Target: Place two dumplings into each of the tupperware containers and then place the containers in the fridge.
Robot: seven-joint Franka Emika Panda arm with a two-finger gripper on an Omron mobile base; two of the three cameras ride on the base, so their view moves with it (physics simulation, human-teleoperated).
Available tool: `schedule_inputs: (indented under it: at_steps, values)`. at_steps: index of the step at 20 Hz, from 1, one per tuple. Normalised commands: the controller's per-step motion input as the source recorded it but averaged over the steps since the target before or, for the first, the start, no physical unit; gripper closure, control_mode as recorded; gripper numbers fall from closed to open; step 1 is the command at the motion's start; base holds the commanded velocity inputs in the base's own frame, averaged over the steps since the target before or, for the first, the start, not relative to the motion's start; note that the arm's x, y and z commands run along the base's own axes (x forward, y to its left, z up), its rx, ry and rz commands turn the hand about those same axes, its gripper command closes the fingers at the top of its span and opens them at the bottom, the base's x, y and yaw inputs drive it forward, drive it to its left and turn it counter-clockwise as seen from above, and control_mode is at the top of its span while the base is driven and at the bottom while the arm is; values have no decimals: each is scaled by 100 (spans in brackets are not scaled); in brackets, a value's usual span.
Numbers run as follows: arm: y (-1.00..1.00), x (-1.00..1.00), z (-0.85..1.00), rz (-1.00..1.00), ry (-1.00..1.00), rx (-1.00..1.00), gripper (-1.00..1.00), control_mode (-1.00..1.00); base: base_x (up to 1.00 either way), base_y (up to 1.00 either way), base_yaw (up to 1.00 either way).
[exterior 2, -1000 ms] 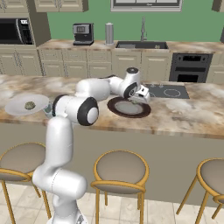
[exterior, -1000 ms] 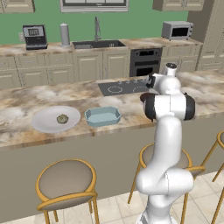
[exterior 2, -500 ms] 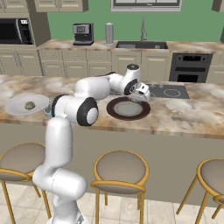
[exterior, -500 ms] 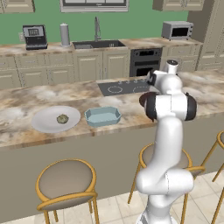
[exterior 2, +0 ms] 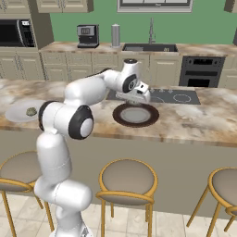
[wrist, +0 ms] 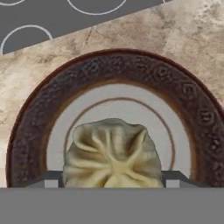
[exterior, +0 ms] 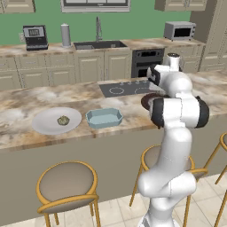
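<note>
Hovering over the round dark brown plate [exterior 2: 136, 115] on the marble tabletop [exterior 2: 194, 118], the gripper [wrist: 112, 181] has a pleated tan dumpling [wrist: 112, 153] sitting right between its two dark fingertips [wrist: 49, 179], which stand wide apart with one on each flank of it. From the hand view the dumpling fills the gap between them, so it looks clamped, though I can't tell for sure whether the tips are actually pressing on it. Its long axis runs side to side across that view, from one fingertip to the other, and the pleats fan up from the bottom middle toward the rounded top edge. The plate has a patterned brown rim and a pale grey centre, and the dumpling sits over the near part of that centre. Just past the plate is the black cooktop [exterior 2: 178, 97] with its white rings. Over in the left base view, further along the same tabletop, the pale blue tupperware container [exterior: 104, 118] sits with its long side running left to right, just beside the round white plate [exterior: 48, 124]. That plate carries another small olive dumpling [exterior: 63, 120], too small to read which way it points. Gold-framed bar stools [exterior: 67, 184] stand along the near side.
</note>
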Motion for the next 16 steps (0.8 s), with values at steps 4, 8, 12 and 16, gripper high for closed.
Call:
schedule_inputs:
  at_steps: [4, 8, 12, 16]
  values:
    - [58, -58, 47, 0, 12, 0, 100, -100, 0, 0, 0]
    - [76, -94, 8, 1, 9, 0, 100, -100, 0, 0, 0]
    - [77, -96, 6, 3, 5, -1, 100, -100, 0, 0, 0]
    - [91, -63, 22, 9, 4, 0, 100, -100, 0, 0, 0]
